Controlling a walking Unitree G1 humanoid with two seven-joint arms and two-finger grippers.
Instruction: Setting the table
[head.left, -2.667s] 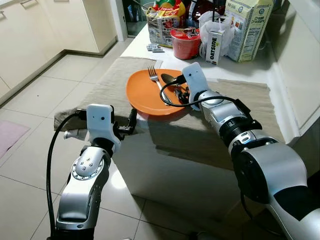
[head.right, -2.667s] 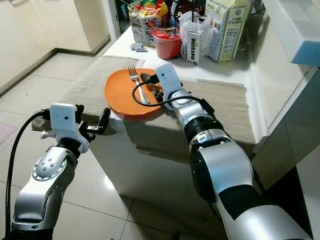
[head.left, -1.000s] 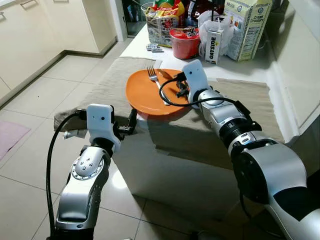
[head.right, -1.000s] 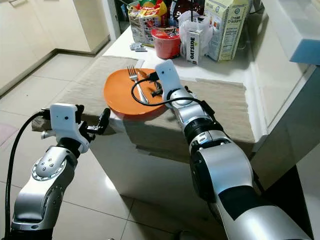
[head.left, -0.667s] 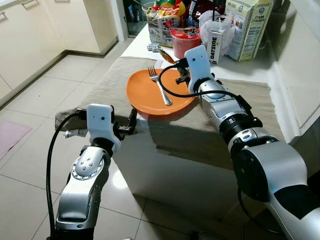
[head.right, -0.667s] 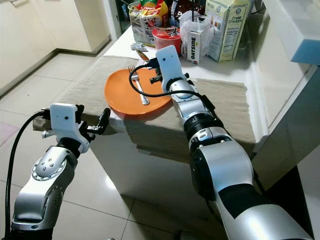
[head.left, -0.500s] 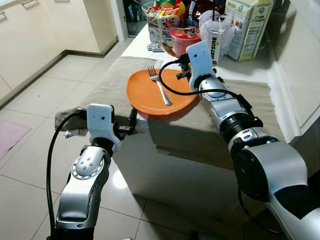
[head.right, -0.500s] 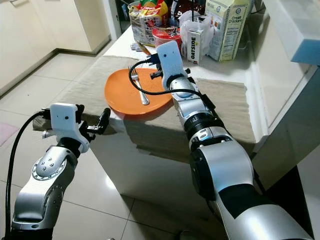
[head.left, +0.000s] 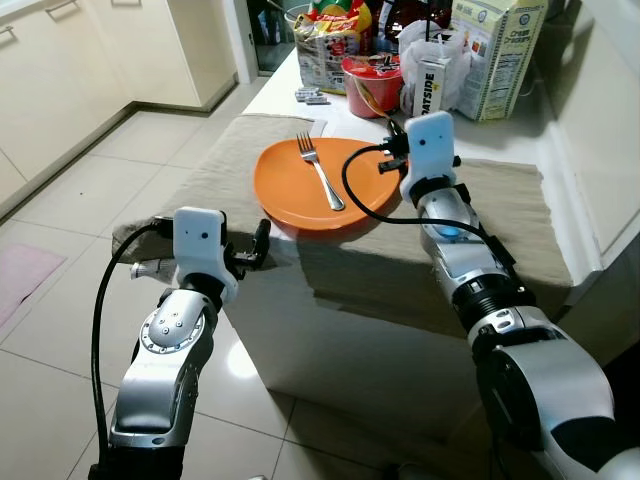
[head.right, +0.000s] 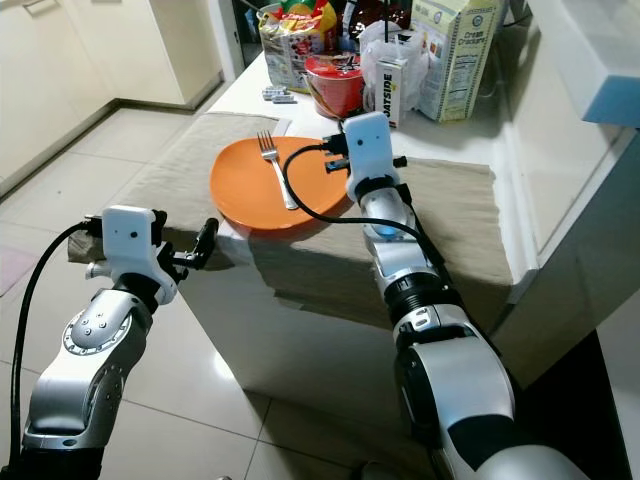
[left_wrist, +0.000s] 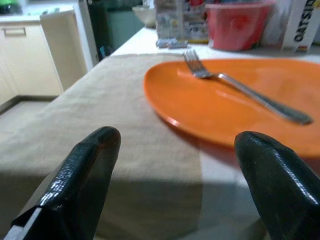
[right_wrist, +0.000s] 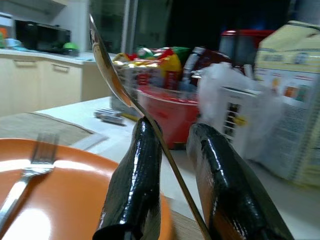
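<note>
Right end effector (right_wrist: 170, 150) is raised over the right edge of the orange plate (head.left: 290, 185), clenched on a spoon (right_wrist: 107, 65); the handle sits pinched between the two black fingers and the bowl sticks up and away from the wrist. In the head views the spoon is a thin blurred sliver near the red bowl (head.left: 372, 85), so its exact tilt is hard to call. A fork (head.left: 320, 172) lies on the plate, tines toward the far side. The plate rests on a beige cloth (head.left: 200, 170) covering the near part of the white bench (head.left: 275, 90).

Left end effector (left_wrist: 175, 165) hangs just off the near left corner of the bench, level with the cloth edge, fingers spread wide and released, touching nothing.

Far end of the bench: snack bags (head.left: 325, 40), an Oatside carton (head.left: 432, 85), a white plastic bag (head.left: 450, 50) and a cracker box (head.left: 495, 55), all well apart from the plate.
</note>
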